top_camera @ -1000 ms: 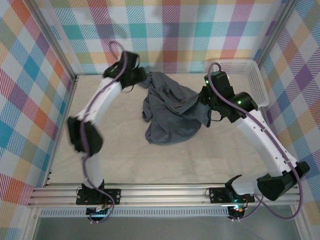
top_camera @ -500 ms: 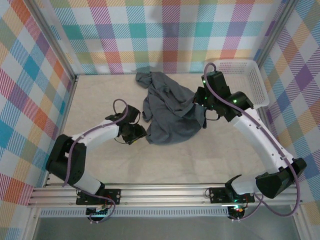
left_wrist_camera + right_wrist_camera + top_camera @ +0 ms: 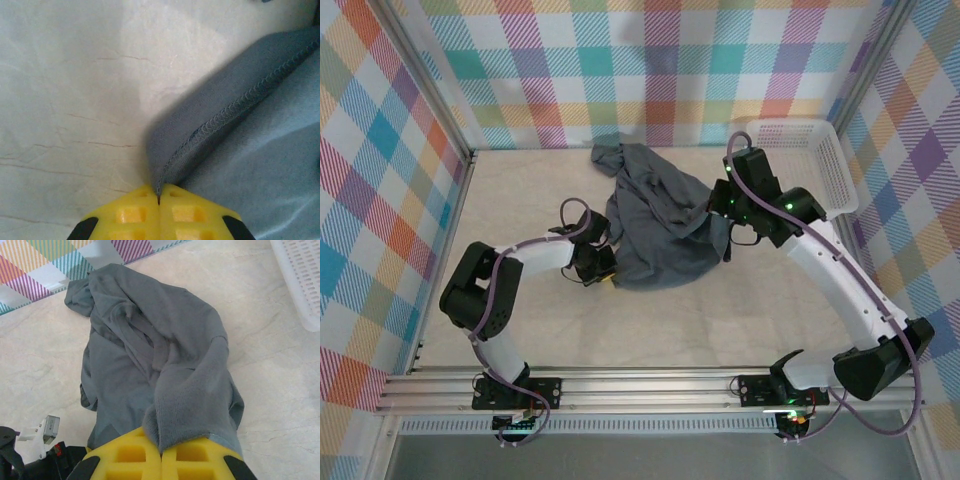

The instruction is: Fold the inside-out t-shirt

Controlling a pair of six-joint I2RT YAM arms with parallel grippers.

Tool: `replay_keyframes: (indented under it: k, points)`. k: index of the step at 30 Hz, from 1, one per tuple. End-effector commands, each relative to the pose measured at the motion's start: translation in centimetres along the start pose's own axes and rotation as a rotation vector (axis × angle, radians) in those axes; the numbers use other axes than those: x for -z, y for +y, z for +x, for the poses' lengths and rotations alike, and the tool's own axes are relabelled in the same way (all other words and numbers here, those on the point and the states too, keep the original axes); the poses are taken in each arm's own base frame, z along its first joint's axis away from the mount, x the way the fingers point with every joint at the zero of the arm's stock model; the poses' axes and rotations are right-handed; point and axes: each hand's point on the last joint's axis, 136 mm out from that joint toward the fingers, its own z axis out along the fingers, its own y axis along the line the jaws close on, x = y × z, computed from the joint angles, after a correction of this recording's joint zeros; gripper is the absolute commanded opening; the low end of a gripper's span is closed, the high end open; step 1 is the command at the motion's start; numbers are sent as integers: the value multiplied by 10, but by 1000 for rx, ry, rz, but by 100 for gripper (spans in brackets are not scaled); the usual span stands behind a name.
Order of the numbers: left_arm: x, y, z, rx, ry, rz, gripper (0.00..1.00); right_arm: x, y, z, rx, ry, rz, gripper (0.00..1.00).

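Left gripper first: its yellow fingers are pressed together with no gap, and a stitched hem of the inside-out t-shirt runs straight into the seam between them, so that's a pinch on the cloth's near-left edge, low on the table. That is the news. A second ago this arm was up at the shirt's far end by the back wall with jaws partly apart. It has since swung back toward the near side and snapped shut on this edge, leaving that far end lying loose by the wall. Over to the right gripper, closed as it has been all along, with a thick fold of grey fabric draped over its fingers at the shirt's right side, just short of the white basket. So both arms now have a hold, which looks to me like the setup for pulling the heap open and flat. No fold is made yet. The shirt sits crumpled mid-table, toward the back. How much cloth the left pads truly have is hard to say, possibly only the hem's thin lip. Which hem it is, sleeve or bottom, I can't tell. The right pinch point is buried under its own drape.
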Motion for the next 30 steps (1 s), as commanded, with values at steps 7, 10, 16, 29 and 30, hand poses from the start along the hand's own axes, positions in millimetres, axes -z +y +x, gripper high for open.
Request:
replay_keyframes:
  k: [7,10,16,29,30]
  points:
    - [229,-52,-47,-185,-478,129,0,116,1,-75,-52,-368,-146,0]
    - [325,-73,-50,-244,-686,257,0,187,-3,-102,-61,-628,-284,0]
    - [429,-88,-55,-272,-916,334,0,259,-40,-127,-145,-826,-199,0]
    - [251,-71,-160,-131,-629,40,0,101,-50,-113,155,-466,276,0]
    - [227,-67,-161,-128,-588,28,0,81,-53,-104,164,-416,286,0]
